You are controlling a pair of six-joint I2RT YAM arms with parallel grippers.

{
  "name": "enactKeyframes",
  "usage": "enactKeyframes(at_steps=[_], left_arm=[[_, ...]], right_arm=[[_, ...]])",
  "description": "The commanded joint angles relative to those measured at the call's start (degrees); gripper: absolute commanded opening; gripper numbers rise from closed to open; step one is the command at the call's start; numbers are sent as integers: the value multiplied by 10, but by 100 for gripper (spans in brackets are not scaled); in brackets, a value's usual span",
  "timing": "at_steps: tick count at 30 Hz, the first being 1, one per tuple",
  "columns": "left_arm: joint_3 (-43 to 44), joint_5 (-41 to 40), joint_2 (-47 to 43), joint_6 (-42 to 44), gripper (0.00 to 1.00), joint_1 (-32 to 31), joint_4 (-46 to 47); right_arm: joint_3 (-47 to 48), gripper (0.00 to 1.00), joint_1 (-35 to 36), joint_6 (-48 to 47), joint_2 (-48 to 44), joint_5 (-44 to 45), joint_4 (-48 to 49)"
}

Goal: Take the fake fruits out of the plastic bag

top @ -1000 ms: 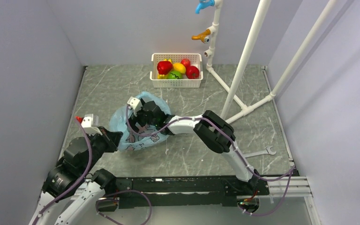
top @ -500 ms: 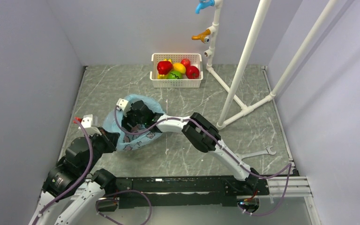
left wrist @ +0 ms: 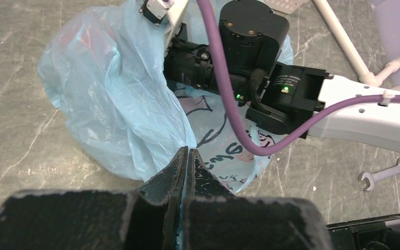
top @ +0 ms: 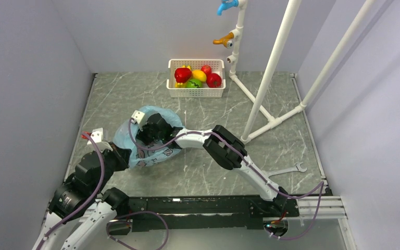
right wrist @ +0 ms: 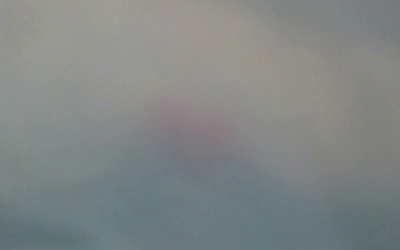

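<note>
The light-blue plastic bag lies crumpled left of the table's middle. My left gripper is shut on the bag's near edge, with blue film pinched between its jaws. My right arm's wrist reaches into the bag's mouth from the right, and its fingers are hidden inside. The right wrist view is only a grey-blue blur with a faint pink patch. A red pepper-shaped fruit, a yellow one and a round red one lie in the white basket. Any fake fruits in the bag are hidden.
The white basket stands at the back centre, with a green fruit in it. A white pipe frame rises at the back right, its feet on the table. A wrench lies near the right front. Grey walls close in both sides.
My right arm has pushed left and deeper into the bag. The bag has shifted left with it. The left gripper keeps its pinch and has drifted slightly left.
</note>
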Motion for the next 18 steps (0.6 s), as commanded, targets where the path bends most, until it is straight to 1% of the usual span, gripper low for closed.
enactKeyframes(at_steps=[1,3,7,10,12,16,18], left_arm=[[-6,9,-2,10,0,-1,26],[-4,13,7,14,0,-2,27],[1,15,19,15,0,-2,22],[-2,14,10,16,0,-2,23],[-3,4,3,14,0,-1,24],[-3,0,-2,12,0,-1,23],[-4,-4,-2,11,0,-2,24]], right_arm=[[-53,41,-2,6,-58,38,-10],[-76,38,-2,8,-80,40,2],[-118,30,-3,23,-128,42,14],[-172,27,-2,33,-169,50,48],[-202,24,-4,40,-197,63,52],[-282,21,-4,49,-258,77,88],[-308,20,-4,54,-282,78,91]])
